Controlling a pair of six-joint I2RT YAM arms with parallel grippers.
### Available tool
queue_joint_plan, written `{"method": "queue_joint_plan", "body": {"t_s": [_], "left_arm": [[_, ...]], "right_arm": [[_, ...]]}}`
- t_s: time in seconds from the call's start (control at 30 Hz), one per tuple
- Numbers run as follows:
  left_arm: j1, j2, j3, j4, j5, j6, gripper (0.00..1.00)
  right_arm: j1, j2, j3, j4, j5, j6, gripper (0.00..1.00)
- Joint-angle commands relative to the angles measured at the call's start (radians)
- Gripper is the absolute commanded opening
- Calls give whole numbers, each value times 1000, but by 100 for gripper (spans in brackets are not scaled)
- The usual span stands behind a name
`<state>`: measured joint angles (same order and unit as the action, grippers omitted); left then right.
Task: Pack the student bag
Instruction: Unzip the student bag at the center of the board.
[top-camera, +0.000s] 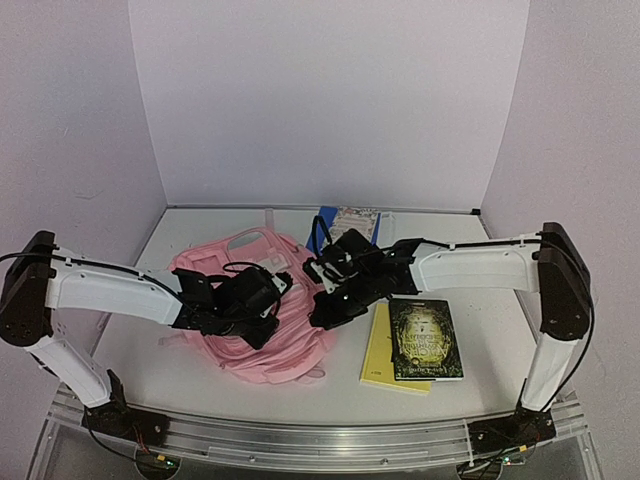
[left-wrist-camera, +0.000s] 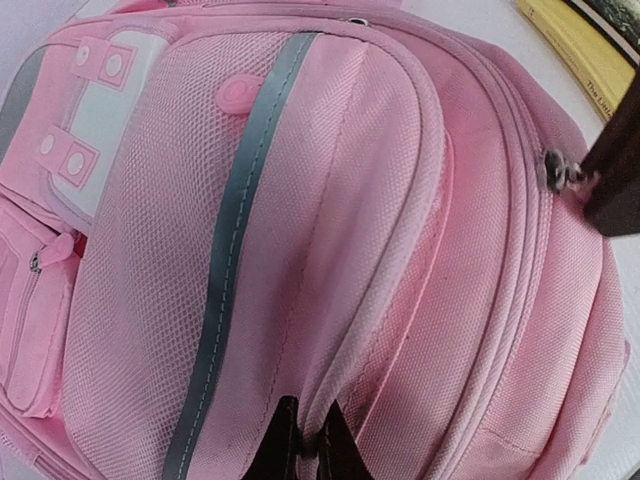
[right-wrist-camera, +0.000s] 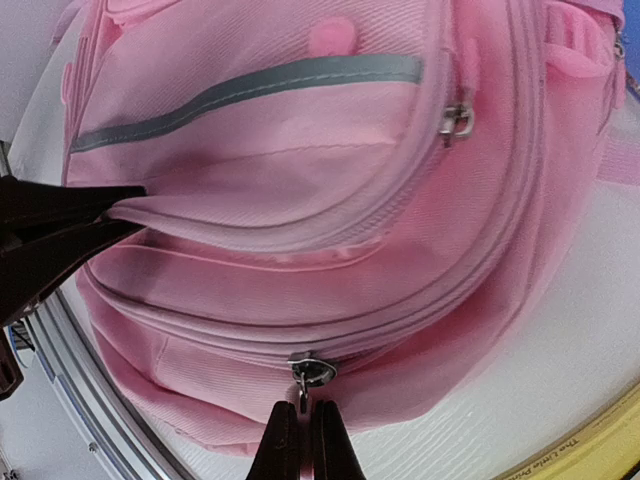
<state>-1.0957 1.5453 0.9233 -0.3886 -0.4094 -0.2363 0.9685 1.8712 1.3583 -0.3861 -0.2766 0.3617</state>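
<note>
Walled in white on three sides, working over a white desk (top-camera: 480, 385). Handling the bag (top-camera: 285, 350), lying flat near the desk's middle, a little toward the left edge, front pockets facing up, long axis slanting from far left to near right.

Reaching in from opposite sides, both arms touching the bag, tips close together. Pinching a fold of pocket cloth with the left gripper (left-wrist-camera: 305, 440), jaws closed right down on the fabric. Clamping the zip pull (right-wrist-camera: 312, 370) of the main compartment with the right gripper (right-wrist-camera: 302, 430), jaws closed tight on the metal tab, on the bag's side facing the desk's right edge.

Judging the coming move as dragging that pull along its curved track, away from the left gripper and round the bag's edge, with the left grip bracing the cloth against the drag. Counting on the right arm as the nearer one for this; direction of opening not being clear from the views.

Showing soft pink mesh, a grey stripe (left-wrist-camera: 235, 250) down the front pocket, pale patches (left-wrist-camera: 100, 100) with pink studs, and a second pull (right-wrist-camera: 457, 118) on the pocket zip. Looking pliable, likely bunching under tension.

Waiting just beside the bag toward the right edge: dark book (top-camera: 425, 338) overlapping yellow book (top-camera: 378, 355); another book (top-camera: 355, 218) lying by the far edge.
</note>
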Motion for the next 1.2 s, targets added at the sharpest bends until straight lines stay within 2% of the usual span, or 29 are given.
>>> {"method": "queue_joint_plan", "body": {"t_s": [0.0, 0.2, 0.47, 0.6, 0.9, 1.07, 1.17], "left_arm": [[45, -48, 77, 97, 98, -29, 0], [114, -88, 84, 148, 223, -81, 0], [172, -120, 66, 196, 324, -134, 0], [182, -127, 50, 223, 340, -159, 0], [200, -166, 7, 292, 320, -220, 0], [206, -204, -16, 294, 301, -229, 0], [209, -233, -31, 281, 303, -222, 0]], "right_arm": [[85, -49, 57, -41, -18, 8, 0], [149, -22, 58, -16, 10, 75, 0], [227, 15, 40, 225, -16, 234, 0], [261, 49, 53, 295, 11, 283, 0], [305, 73, 60, 340, 42, 313, 0], [307, -9, 16, 341, 107, 306, 11], [306, -82, -32, 332, 188, 316, 28]]}}
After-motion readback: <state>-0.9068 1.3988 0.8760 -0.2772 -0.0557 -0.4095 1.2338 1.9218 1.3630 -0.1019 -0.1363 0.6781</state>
